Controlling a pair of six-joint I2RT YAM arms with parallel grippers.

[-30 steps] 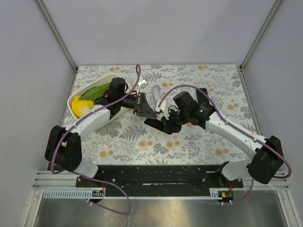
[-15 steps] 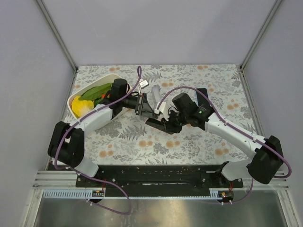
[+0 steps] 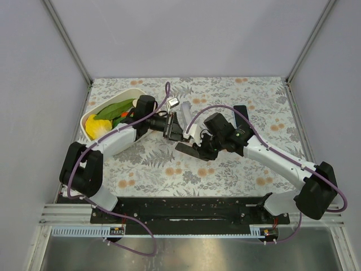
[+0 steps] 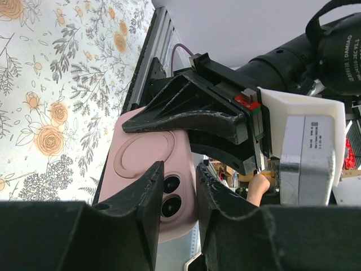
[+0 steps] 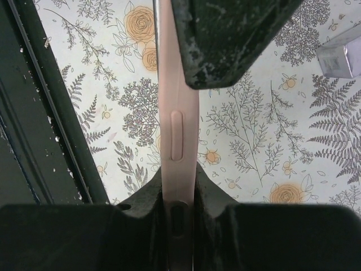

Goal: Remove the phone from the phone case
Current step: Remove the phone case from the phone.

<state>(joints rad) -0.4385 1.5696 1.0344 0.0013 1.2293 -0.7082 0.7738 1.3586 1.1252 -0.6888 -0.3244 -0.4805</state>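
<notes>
The phone in its pink case hangs above the table, its back and two camera lenses facing the left wrist camera. From above it shows as a dark slab. My right gripper is shut on the case's edge, beside a side button. It also shows from above, and its black fingers cross the case in the left wrist view. My left gripper is narrowly open with nothing between its jaws, its tips at the case's camera corner. From above it sits just left of the phone.
A white bowl with green and yellow items stands at the back left. A small white box and a clear piece lie behind the grippers. A black strip lies at the right. A black rail runs along the near edge.
My left gripper has moved right, up to the phone, and its jaws have narrowed. My right gripper has kept hold of the cased phone, almost still.
</notes>
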